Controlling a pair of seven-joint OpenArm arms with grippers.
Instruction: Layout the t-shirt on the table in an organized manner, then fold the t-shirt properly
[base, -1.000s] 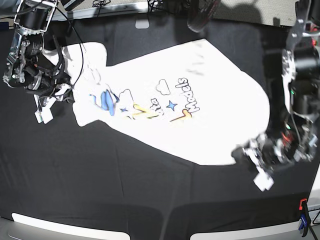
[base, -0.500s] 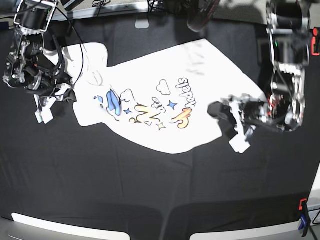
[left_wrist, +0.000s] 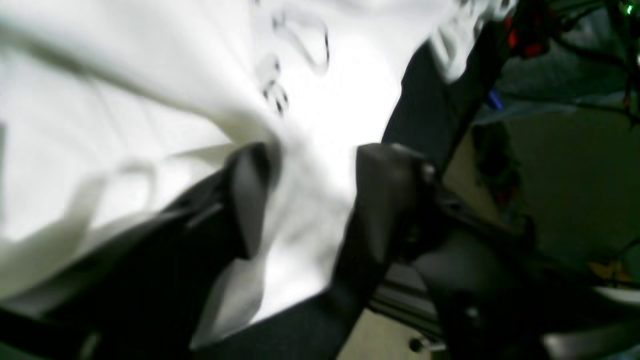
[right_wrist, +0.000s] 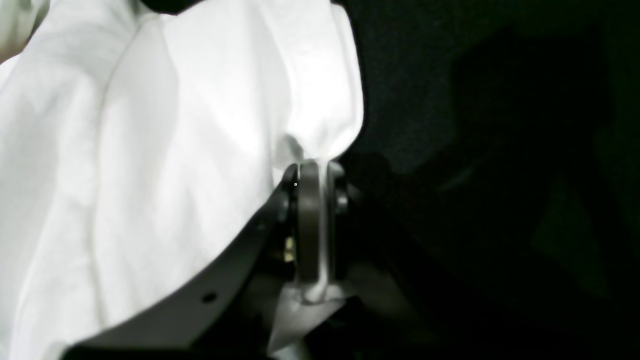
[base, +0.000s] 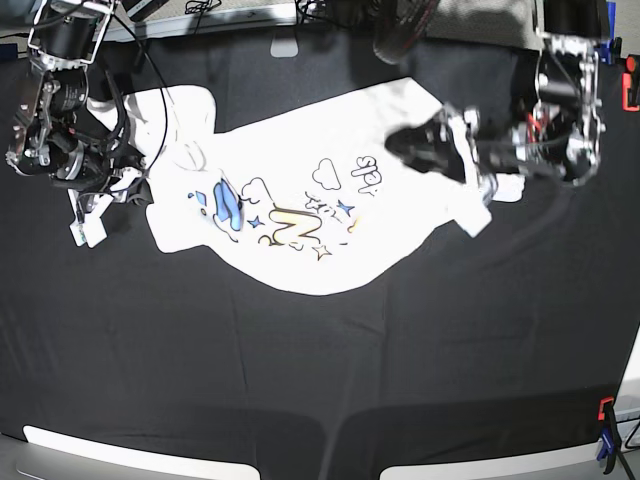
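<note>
A red and blue clamp (base: 606, 436) stands at the near right edge. Two pale curved panels (base: 140, 458) lie along the near edge. A small grey tab (base: 284, 46) and some black cables (base: 205, 8) are at the far edge

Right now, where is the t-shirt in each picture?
Base: the t-shirt lies printed side up, across the upper middle of the table.
Left wrist: it fills the upper left.
Right wrist: it fills the left half.
Shared landmark: the table's black cloth.
</note>
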